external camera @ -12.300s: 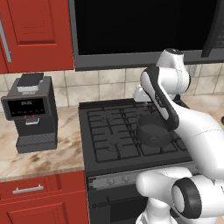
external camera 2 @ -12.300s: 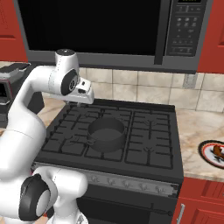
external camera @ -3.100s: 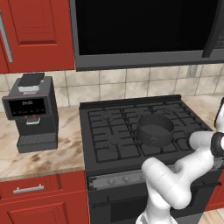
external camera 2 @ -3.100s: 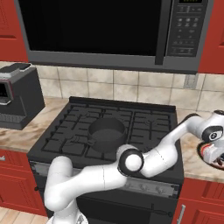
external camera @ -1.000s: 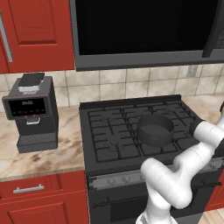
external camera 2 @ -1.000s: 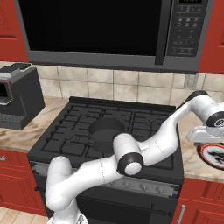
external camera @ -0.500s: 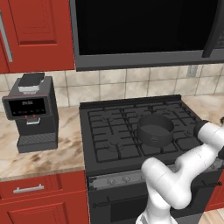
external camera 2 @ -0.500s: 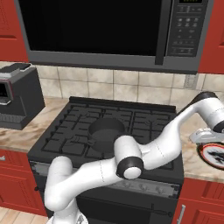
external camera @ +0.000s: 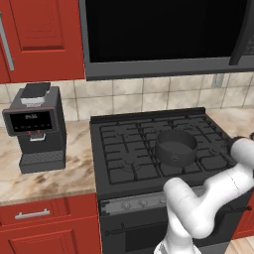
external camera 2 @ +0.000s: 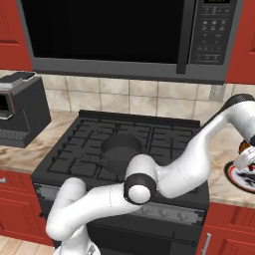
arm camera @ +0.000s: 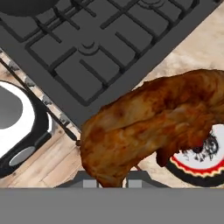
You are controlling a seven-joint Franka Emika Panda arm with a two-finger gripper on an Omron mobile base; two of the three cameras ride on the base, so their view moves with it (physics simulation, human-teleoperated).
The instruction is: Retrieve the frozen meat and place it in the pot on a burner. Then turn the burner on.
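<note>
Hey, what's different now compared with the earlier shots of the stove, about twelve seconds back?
The arm has swung from over the stove out to the right, above the plate on the counter. The gripper is now shut on the frozen meat, held above the plate. The pot sits on the same burner, still without meat; the coffee machine hasn't moved.

**Lighting and picture quality: even, soft, rendered**

Illumination is bright and uniform in all three views, with no single evident source. Shadows are faint: a soft dark patch lies under the microwave (external camera: 163,34) on the tiled wall, and the pot (external camera: 176,146) interior reads darker than its rim. No glare on the stove (external camera 2: 124,144); the marble counter (external camera: 44,173) shows none either. Edges look slightly soft and pixelated. In the hand view the meat (arm camera: 153,127) sits very close, its texture coarse and smeared. No edge distortion noted.
</note>
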